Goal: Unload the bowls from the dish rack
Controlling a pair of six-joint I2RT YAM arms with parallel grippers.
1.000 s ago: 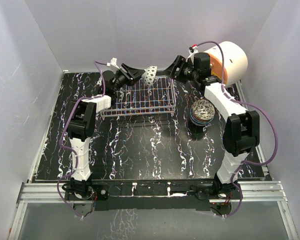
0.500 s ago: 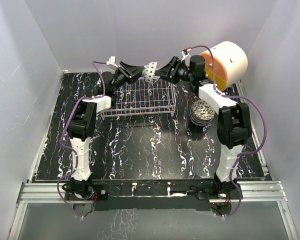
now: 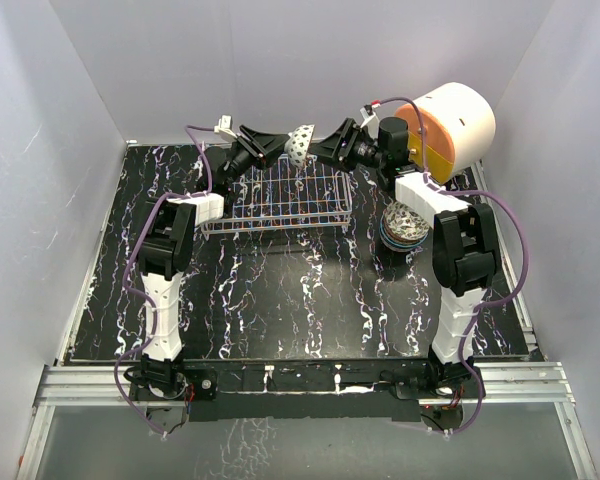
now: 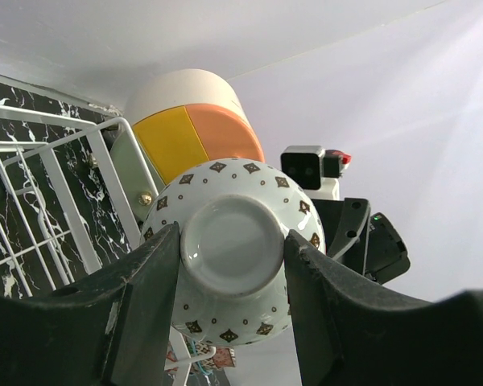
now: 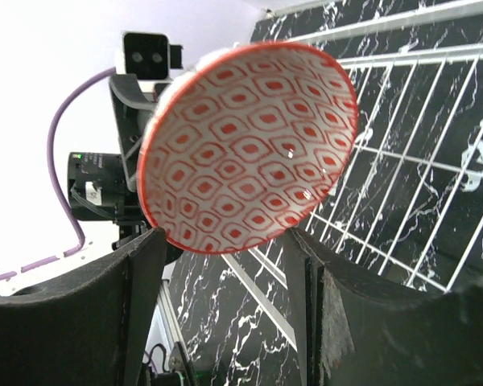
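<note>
Aloft, bowl [image 4: 234, 265] in left hand [image 4: 232, 240]

We record the bowl [image 4: 233, 257] as glazed ceramic, smooth and glossy, catching highlights inside. The dish rack [image 3: 280, 226] is thin coated wire. The fingers [image 4: 145, 322] of the left gripper [image 4: 232, 243] are matt black plastic.

Both arms are reaching over the far side of the wire dish rack [image 3: 290, 195]. The left gripper [image 3: 283, 150] is holding a white dotted bowl [image 3: 300, 147] up in the air, tipped sideways, and the right gripper [image 3: 320, 150] is hovering just beside it. A stack of bowls [image 3: 404, 224] is sitting right of the rack, near a big white cylinder [image 3: 460, 120].
</note>
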